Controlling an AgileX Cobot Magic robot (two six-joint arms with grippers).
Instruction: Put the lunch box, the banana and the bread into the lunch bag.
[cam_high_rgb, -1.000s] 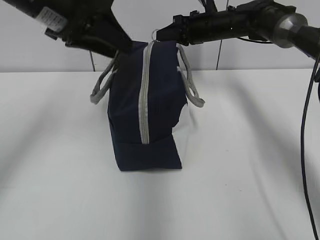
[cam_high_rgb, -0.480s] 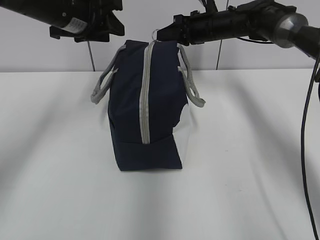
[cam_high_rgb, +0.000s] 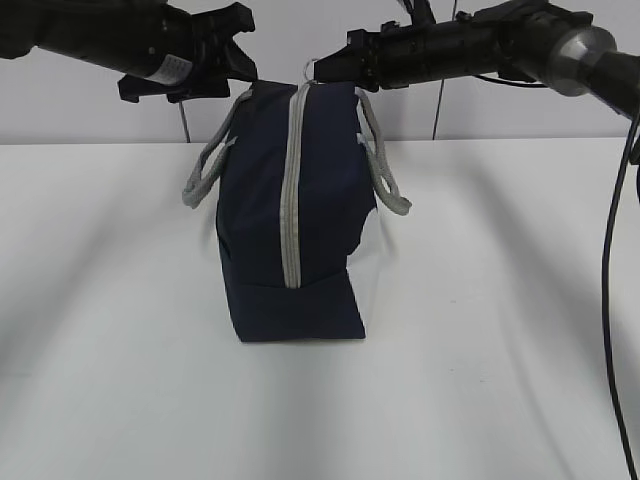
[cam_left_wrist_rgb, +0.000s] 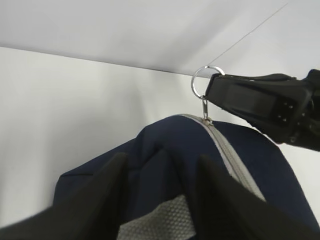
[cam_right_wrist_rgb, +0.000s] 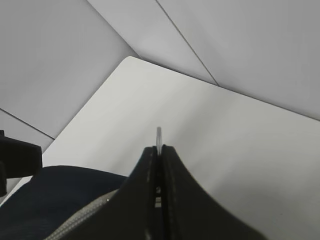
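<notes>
The table (cam_high_rgb: 500, 300) carries the lunch bag (cam_high_rgb: 295, 220) upright at its centre, zipper (cam_high_rgb: 291, 190) closed. The right gripper (cam_high_rgb: 325, 68) is clenched on the metal ring zip pull (cam_left_wrist_rgb: 202, 82) at the bag's top; the left gripper (cam_high_rgb: 238, 45), jaws parted and empty, hovers at the top left corner.

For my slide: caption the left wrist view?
Right gripper pinches the lunch bag's zip ring; left gripper open above.

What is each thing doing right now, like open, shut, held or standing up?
lunch bag: standing on end, zipped shut.
zip ring: pinched by the right gripper.
right gripper: shut on the zip ring.
left gripper: open, over the bag's grey strap.
</notes>
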